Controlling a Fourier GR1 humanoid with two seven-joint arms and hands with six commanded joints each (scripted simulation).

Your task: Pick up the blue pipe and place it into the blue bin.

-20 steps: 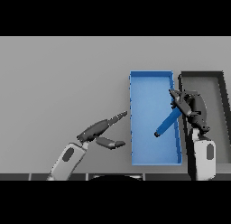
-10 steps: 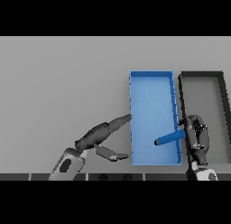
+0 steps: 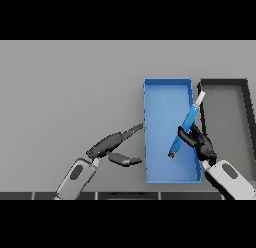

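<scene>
**Pipe tilted up over the blue bin's right wall**

Nearest, the right hand (image 3: 201,144) comes in from the lower right and sits at the right wall of the blue bin (image 3: 166,85), its fingers curled round the lower part of the blue pipe (image 3: 186,126). The pipe is held off the bin floor and runs on a steep slant: its dark lower end hangs over the bin's inside, midway across its width, and its pale upper tip reaches past that wall into the gap before the dark bin (image 3: 223,83). Half a second ago the pipe lay nearly level and low, close to the bin's near right corner; now it stands much steeper and its top has swung away from the robot. The hand has moved a little further from the robot with it.

The left hand (image 3: 112,144) is on the tabletop (image 3: 70,92) just left of the blue bin, fingers straight and relaxed, holding nothing. Its longest finger points at the bin's left wall and appears to touch it or stop just short; the thumb lies apart below. It has hardly shifted from the earlier frame.

Further back, the blue bin and the dark bin stand side by side, unmoved.
</scene>
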